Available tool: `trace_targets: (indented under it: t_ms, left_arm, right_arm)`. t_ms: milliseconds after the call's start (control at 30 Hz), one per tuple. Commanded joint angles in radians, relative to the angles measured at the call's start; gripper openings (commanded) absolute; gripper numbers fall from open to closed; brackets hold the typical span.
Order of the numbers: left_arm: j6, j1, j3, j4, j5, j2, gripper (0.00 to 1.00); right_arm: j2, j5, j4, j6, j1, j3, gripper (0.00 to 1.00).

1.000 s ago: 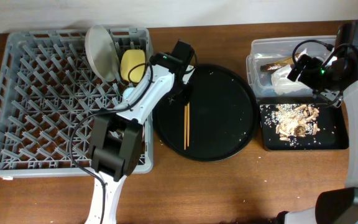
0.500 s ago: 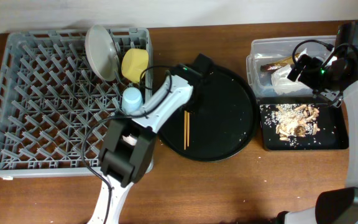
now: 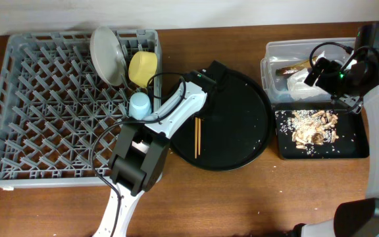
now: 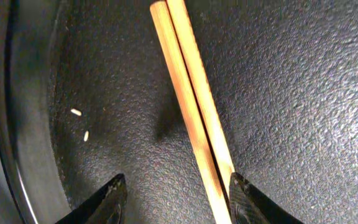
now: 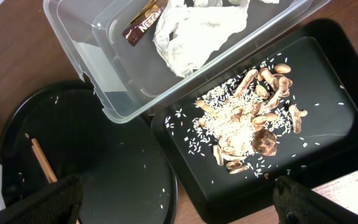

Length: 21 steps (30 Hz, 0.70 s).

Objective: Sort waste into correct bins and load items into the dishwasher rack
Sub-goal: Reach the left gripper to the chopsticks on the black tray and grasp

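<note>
Two wooden chopsticks lie side by side on the round black tray; they fill the left wrist view. My left gripper is open just above the tray, its right finger beside the chopsticks' near end. The grey rack holds the plate, yellow bowl and light blue cup. The clear tub holds white tissue and a brown wrapper. The shallow black tray holds food scraps. My right gripper is open and empty above the trays. The pink cup is out of view.
The clear tub and shallow black tray sit at the right, close to the round tray. Rice grains dot the round tray. Bare wooden table runs along the front.
My left arm has stayed over the round tray and lowered onto the chopsticks' upper end. The right arm has not moved.
</note>
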Motion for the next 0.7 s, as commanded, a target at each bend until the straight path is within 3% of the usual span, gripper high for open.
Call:
trace_targets:
  t_ms: [0, 400, 533, 567, 600, 667]
  left_arm:
    - [-0.010, 0.004, -0.008, 0.010, -0.011, 0.034, 0.52]
    - [0.042, 0.002, -0.005, 0.115, 0.017, 0.044, 0.55]
    - [0.082, 0.003, -0.005, 0.126, 0.052, 0.044, 0.39]
    - [0.082, 0.004, -0.005, 0.126, 0.051, 0.044, 0.33]
    - [0.082, 0.004, -0.005, 0.126, 0.051, 0.044, 0.21]
    - [0.082, 0.004, -0.005, 0.126, 0.050, 0.044, 0.12]
  right_arm:
    - [-0.001, 0.016, 0.000, -0.002, -0.002, 0.010, 0.98]
    - [-0.001, 0.016, 0.000, -0.002, -0.002, 0.010, 0.98]
    - [-0.001, 0.016, 0.000, -0.002, -0.002, 0.010, 0.98]
    - [-0.001, 0.017, 0.000, -0.002, -0.002, 0.010, 0.98]
    - [-0.001, 0.017, 0.000, -0.002, -0.002, 0.010, 0.98]
    - [-0.001, 0.016, 0.000, -0.002, -0.002, 0.010, 0.98]
